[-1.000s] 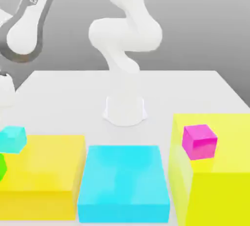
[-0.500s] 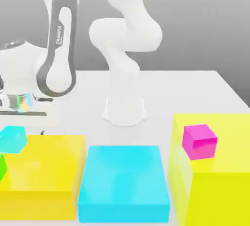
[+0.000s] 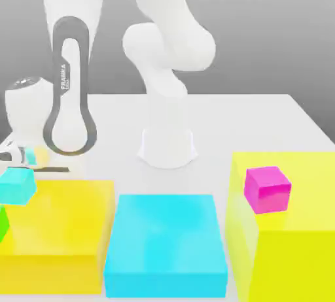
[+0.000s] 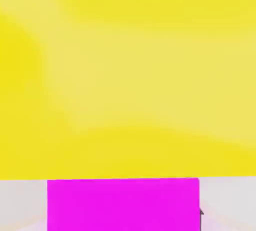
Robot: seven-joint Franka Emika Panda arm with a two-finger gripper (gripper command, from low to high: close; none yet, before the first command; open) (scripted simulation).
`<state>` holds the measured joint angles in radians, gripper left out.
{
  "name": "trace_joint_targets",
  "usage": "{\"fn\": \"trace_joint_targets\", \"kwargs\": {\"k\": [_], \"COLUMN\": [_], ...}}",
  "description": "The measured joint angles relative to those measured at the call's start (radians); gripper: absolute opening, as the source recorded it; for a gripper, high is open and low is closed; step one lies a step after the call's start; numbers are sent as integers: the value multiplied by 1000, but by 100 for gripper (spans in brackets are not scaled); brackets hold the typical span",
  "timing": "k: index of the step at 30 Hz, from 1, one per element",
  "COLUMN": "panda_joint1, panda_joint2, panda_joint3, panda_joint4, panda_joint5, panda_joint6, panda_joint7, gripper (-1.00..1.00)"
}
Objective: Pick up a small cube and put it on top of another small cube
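The pink cube [image 3: 267,189] sits flat and upright on the yellow block [image 3: 307,196] at the exterior view's right, close to that block's near left corner. All its sides are alike, so it has no long axis. Its top is level and one broad side is turned almost squarely to the camera.

It is well apart from the gripper [image 3: 19,162], which hangs at the exterior view's far left, with the cyan block [image 3: 167,242] and the arm's base [image 3: 168,147] on the tabletop [image 3: 262,124] between them. The gripper's fingers are just above the cyan cube [image 3: 16,185], beside the left yellow block [image 3: 65,229]. The green cube [image 3: 2,222] peeks in below.

In the hand view, a pink face [image 4: 122,205] stands square-on and very near, before a yellow wall [image 4: 130,75]. I cannot tell whether the gripper pinches it.
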<state>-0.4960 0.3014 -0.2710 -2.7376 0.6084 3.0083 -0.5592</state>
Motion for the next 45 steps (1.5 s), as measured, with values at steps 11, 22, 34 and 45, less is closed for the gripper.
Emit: {"fn": "trace_joint_targets", "kwargs": {"k": [11,22,34,45], "panda_joint1": [221,62,339,829], "panda_joint2": [-187,-244,-266,-403], "panda_joint3": [-311,-483,-353,-97], "panda_joint4": [-53,6,347,527], "panda_joint5": [-386,-732,-876,-796], "panda_joint6": [-113,-424,-942,-1092], "panda_joint7": [287,449,205,-128], "gripper": [-100,-100,-100,-100]}}
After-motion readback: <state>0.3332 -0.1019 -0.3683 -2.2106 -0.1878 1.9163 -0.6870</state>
